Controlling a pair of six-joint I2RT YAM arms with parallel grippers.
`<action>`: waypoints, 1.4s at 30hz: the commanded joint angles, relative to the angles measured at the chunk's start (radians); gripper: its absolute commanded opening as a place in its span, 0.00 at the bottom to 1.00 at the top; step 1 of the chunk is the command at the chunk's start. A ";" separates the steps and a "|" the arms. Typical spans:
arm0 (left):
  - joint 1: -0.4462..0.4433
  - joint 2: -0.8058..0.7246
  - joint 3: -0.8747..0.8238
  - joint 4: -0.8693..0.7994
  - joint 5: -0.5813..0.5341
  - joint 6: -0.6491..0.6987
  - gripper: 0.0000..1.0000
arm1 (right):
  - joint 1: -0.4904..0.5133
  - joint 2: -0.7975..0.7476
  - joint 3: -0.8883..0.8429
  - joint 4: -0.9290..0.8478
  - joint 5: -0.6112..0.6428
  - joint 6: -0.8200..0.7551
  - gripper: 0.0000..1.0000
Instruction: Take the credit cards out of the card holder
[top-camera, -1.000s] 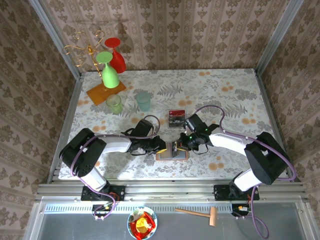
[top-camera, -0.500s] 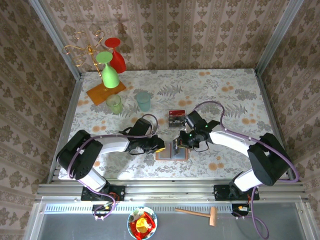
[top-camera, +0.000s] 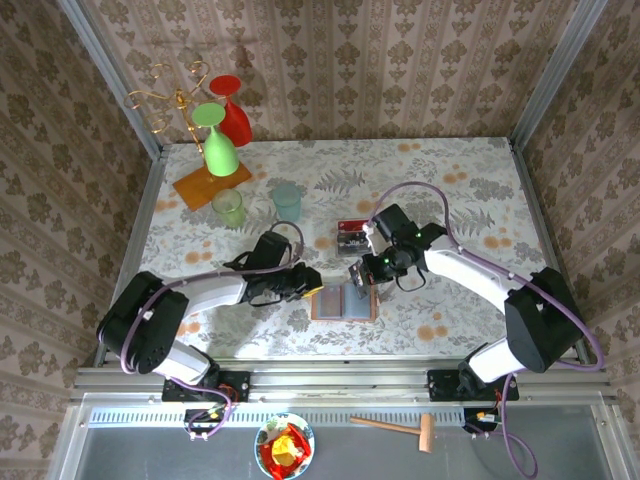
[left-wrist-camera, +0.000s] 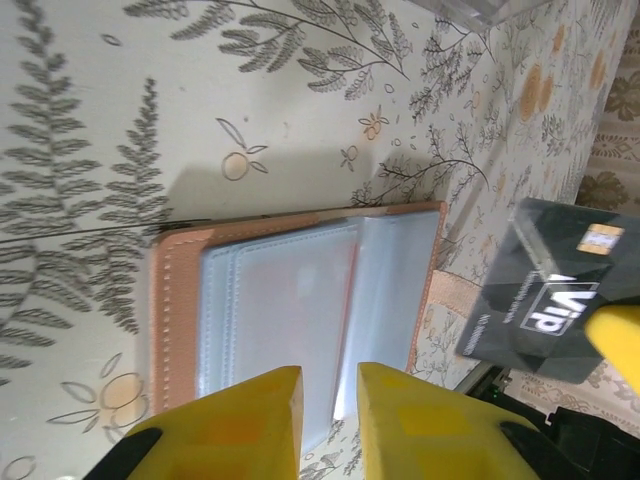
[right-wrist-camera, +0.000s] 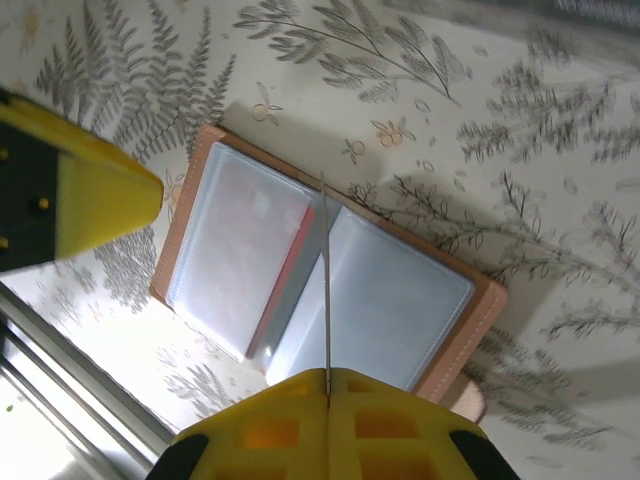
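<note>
On the front of the surface (top-camera: 450, 180) we noted the card holder (top-camera: 344, 303) lying open. Right end effector (right-wrist-camera: 327, 385) pinched one dark credit card (left-wrist-camera: 545, 295) over it; left end effector (left-wrist-camera: 328, 385) narrowly parted, empty.

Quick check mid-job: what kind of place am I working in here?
Likely a robot test cell dressed as a home: wallpapered walls and aluminium frame rails around a floral-clothed table.
</note>
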 joint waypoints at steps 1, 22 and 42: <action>0.014 -0.027 -0.027 -0.030 -0.008 0.036 0.24 | -0.004 0.033 0.060 -0.108 0.030 -0.260 0.02; 0.065 -0.116 -0.091 -0.090 -0.022 0.056 0.26 | -0.029 0.285 0.472 -0.400 0.204 -0.976 0.00; 0.118 -0.104 -0.053 -0.150 -0.025 0.066 0.27 | -0.129 0.610 0.990 -0.665 0.102 -1.214 0.00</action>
